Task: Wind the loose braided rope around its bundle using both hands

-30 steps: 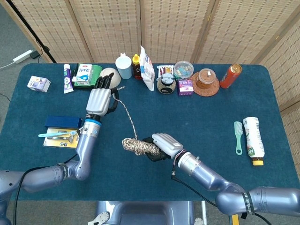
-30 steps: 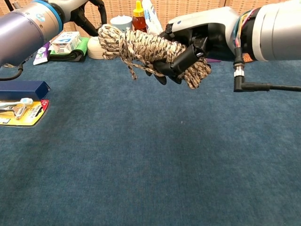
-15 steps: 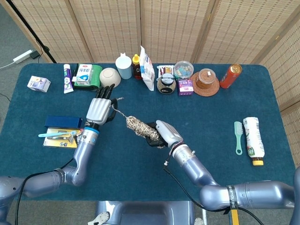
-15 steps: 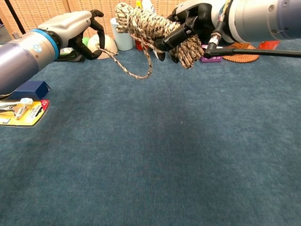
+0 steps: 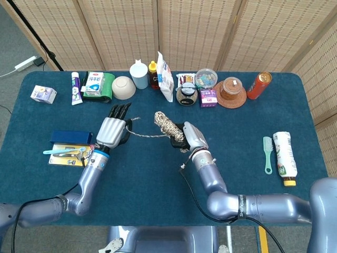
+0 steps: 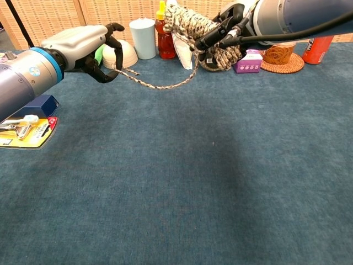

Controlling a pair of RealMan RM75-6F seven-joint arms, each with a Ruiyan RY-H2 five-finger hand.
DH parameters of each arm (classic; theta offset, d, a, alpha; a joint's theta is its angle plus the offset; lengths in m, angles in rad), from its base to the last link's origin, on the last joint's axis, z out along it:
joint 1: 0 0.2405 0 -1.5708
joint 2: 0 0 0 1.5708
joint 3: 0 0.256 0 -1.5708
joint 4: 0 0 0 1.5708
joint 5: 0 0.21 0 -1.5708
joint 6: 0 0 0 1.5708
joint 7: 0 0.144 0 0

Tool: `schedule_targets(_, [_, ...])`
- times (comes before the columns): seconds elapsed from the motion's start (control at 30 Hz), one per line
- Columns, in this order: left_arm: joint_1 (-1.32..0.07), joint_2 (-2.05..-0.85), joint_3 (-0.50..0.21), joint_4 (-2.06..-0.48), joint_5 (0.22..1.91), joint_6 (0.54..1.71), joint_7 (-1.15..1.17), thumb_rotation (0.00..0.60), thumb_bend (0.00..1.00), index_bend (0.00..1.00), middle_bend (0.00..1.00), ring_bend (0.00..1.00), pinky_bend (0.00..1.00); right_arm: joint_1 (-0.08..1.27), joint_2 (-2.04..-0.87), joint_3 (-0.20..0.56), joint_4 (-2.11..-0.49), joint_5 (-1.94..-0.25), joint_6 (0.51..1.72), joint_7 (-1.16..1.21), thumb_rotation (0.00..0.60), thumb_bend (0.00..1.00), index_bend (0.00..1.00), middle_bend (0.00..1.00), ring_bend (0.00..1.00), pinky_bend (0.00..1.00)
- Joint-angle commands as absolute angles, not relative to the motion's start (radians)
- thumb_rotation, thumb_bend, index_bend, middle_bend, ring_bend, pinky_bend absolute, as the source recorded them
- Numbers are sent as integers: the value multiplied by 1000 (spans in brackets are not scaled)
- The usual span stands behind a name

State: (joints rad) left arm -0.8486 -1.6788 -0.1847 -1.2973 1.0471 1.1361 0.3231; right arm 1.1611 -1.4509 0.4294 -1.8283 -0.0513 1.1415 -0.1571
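Observation:
The braided rope bundle (image 5: 167, 125) (image 6: 194, 25) is a tan-and-brown coil held above the blue table by my right hand (image 5: 190, 135) (image 6: 229, 27), which grips its right part. A loose strand (image 5: 146, 135) (image 6: 160, 84) sags from the bundle leftward to my left hand (image 5: 113, 130) (image 6: 88, 44). That hand pinches the strand's end, with a short tail sticking out past its fingers. Both hands hover near the table's middle, the left one lower and to the left of the bundle.
Along the back edge stand a white bowl (image 5: 124, 87), a pale blue cup (image 5: 139, 75), a sauce bottle (image 5: 153, 74), a white pouch (image 5: 165, 77), jars and an orange can (image 5: 259, 85). A blue box (image 5: 71, 137) and razor pack (image 5: 67, 155) lie left; a comb (image 5: 267, 154) and bottle (image 5: 285, 157) right.
My right hand carried the bundle away from me, toward the back of the table. My left hand drew nearer and lower, keeping hold of the strand, which now hangs slack between them.

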Motion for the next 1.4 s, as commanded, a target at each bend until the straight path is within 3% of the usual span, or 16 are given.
schedule_targets(0.03, [-840, -1675, -180, -1310, 1058, 1134, 325, 600, 406, 611, 0, 0, 0, 1170, -1476, 443, -1791, -28, 1168, -184, 600, 1000, 640, 640, 696, 967])
schedule_targets(0.8, [-741, -1506, -127, -1571, 1197, 1156, 328, 600, 405, 612, 0, 0, 0, 1144, -1653, 490, -1408, -2, 1194, -345, 600, 1000, 640, 641, 710, 978])
schedule_targets(1.2, [-724, -1475, -121, -1655, 1237, 1157, 371, 600, 404, 612, 0, 0, 0, 1112, -1700, 512, -1367, -52, 1196, -413, 600, 1000, 640, 641, 711, 978])
schedule_targets(1.4, [-731, -1461, -155, -1700, 1235, 1156, 376, 600, 403, 612, 0, 0, 0, 1095, -1709, 510, -1381, -83, 1188, -452, 600, 1000, 640, 641, 710, 977])
